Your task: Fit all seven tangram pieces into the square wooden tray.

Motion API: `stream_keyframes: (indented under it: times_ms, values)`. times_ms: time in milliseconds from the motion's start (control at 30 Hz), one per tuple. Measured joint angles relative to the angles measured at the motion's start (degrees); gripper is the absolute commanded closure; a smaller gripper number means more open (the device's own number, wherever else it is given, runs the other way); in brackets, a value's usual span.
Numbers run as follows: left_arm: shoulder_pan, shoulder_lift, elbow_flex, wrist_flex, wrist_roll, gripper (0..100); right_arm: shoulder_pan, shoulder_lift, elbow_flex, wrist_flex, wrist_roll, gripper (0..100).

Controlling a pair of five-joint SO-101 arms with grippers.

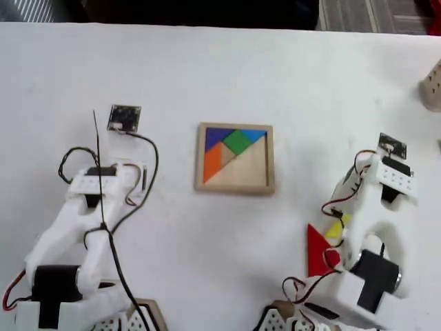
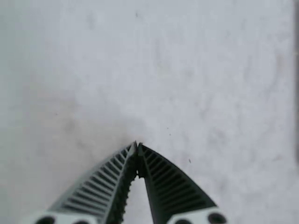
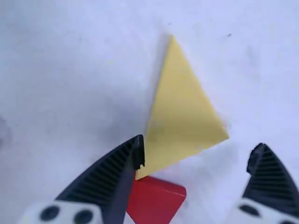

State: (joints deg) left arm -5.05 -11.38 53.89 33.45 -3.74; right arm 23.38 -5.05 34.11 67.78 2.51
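White table (image 1: 207, 69); wooden tray (image 1: 235, 187) mid-table; red triangle (image 1: 317, 252), yellow triangle (image 3: 182, 116) touching.

The left arm (image 1: 69, 221) is sitting folded with its wrist bending downward, and the left gripper (image 2: 137, 151) is pressing its fingers together at the tips. The right arm (image 1: 365, 214) is crouching low, and the right gripper (image 3: 198, 154) is holding its jaws spread wide.
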Motion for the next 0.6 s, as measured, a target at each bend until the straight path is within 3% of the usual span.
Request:
stream_keyframes:
  times_ms: [400, 600]
  values:
    - [0.0, 0.0, 0.0, 0.0, 0.0, 98, 5.8, -6.8, 9.2, -4.4, 0.3, 65.6]
    - [0.0, 0.0, 0.0, 0.0, 0.0, 98, 5.2, -6.8, 9.3, -7.6, 0.1, 65.6]
